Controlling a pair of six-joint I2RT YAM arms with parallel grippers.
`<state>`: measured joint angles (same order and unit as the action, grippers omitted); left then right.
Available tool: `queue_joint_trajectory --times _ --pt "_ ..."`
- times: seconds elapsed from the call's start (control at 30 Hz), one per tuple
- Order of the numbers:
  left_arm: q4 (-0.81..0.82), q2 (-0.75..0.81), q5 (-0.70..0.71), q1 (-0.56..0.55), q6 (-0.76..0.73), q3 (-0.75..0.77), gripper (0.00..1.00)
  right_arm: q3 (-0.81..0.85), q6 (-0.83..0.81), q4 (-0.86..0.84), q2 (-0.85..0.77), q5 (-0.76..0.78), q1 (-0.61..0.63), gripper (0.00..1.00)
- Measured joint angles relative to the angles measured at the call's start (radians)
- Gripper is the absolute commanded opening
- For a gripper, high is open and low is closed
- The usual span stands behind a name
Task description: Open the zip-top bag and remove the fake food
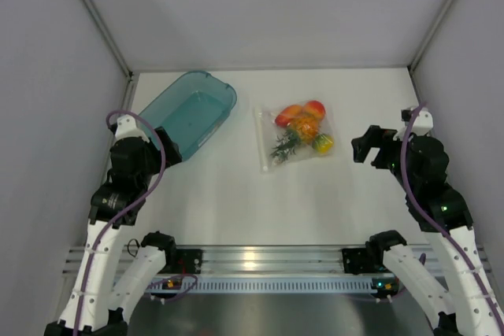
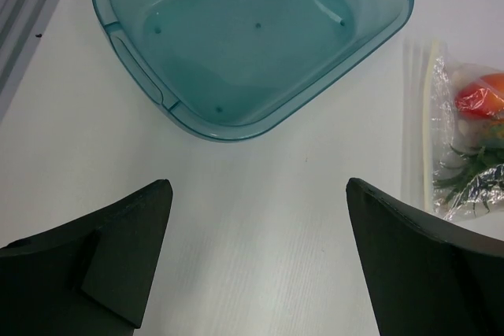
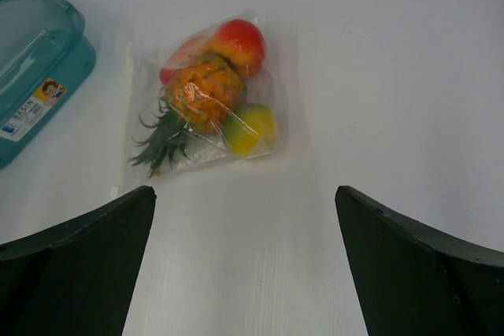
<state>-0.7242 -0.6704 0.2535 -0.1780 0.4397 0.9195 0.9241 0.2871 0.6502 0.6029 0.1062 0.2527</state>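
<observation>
Centre of the table (image 1: 236, 202), top view: zip-top bag (image 1: 268, 135) lies flat, fake food (image 1: 302, 127) inside it; teal tray (image 1: 191, 112) to its left, apart.
Arms, top view: left gripper (image 1: 172, 149) by the tray's near end; right gripper (image 1: 361, 145) near the bag's right side, not touching.
Left wrist: jaws spread wide, nothing held; tray ahead, bag at the frame's right edge.
Right wrist: jaws spread wide, nothing held; bag ahead, pineapple (image 3: 203, 96), lemon (image 3: 250, 127) and red fruit (image 3: 240, 43) inside.

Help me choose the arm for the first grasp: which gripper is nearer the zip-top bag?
Right. The right gripper hangs just off the right edge of the zip-top bag; the left gripper is farther off on its left, by the teal tray.
</observation>
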Motion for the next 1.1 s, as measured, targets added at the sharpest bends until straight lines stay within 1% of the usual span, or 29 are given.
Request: queue_joint_trajectory --times 0.13,0.27,0.37,0.43,0.53,0.6,0.67,0.77,0.93,1.1 --pt "0.000 0.000 -0.003 0.000 0.000 0.000 0.98 0.000 0.000 -0.011 0.004 -0.027 0.000 0.99" --pt "0.000 0.000 -0.003 0.000 0.000 0.000 0.98 0.000 0.001 -0.041 0.032 -0.090 0.000 0.99" --pt "0.000 0.000 -0.003 0.000 -0.001 0.000 0.98 0.000 0.001 -0.080 0.094 -0.129 0.005 0.99" --pt "0.000 -0.001 -0.003 0.000 -0.001 0.000 0.98 0.002 0.001 -0.103 0.157 -0.119 0.037 0.99" --pt "0.000 -0.005 -0.006 0.000 -0.001 0.000 0.98 0.035 -0.013 -0.114 0.274 -0.016 0.182 0.99" --pt "0.002 -0.010 -0.011 0.000 -0.001 -0.003 0.98 0.079 -0.031 -0.124 0.380 0.081 0.328 0.99" --pt "0.003 -0.018 -0.015 0.000 -0.001 -0.006 0.98 0.125 -0.045 -0.136 0.472 0.175 0.449 0.99" --pt "0.005 -0.034 -0.028 0.000 -0.002 -0.013 0.98 0.209 -0.063 -0.151 0.618 0.301 0.574 0.99" --pt "0.005 -0.046 -0.034 0.000 -0.002 -0.016 0.98 0.373 -0.077 -0.159 0.881 0.511 0.708 0.99" --pt "0.005 -0.046 -0.038 0.000 -0.002 -0.018 0.98 0.517 -0.076 -0.154 1.126 0.610 0.768 0.98"
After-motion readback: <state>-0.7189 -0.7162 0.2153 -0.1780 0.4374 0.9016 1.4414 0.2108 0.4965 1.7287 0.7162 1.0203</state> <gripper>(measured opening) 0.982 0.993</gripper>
